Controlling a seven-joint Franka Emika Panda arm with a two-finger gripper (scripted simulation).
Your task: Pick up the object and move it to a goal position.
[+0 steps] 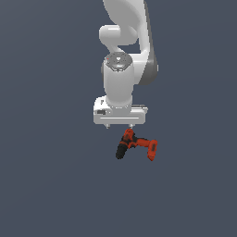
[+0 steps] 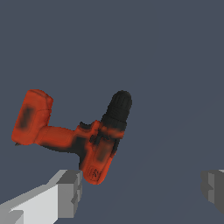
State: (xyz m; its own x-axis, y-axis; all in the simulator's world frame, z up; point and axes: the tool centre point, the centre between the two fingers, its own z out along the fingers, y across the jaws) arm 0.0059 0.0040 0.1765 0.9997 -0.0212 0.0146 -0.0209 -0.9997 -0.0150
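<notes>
The object, a red-orange drill (image 1: 135,144), lies on the dark grey surface just below the white hand in the exterior view. Its black nose points toward that view's lower left and its blocky base lies toward the right. My gripper (image 1: 119,125) hangs above it, with only the short fingertips showing under the hand. In the wrist view the drill (image 2: 98,144) lies on its side, its base with a dark panel at one end. My gripper (image 2: 142,190) is open wide. One grey finger (image 2: 68,192) sits right by the drill's rear end, and the other finger (image 2: 213,187) is far off it.
The white arm (image 1: 124,51) rises above the hand. A plain dark grey surface (image 1: 46,176) fills the rest of both views, and no other objects show.
</notes>
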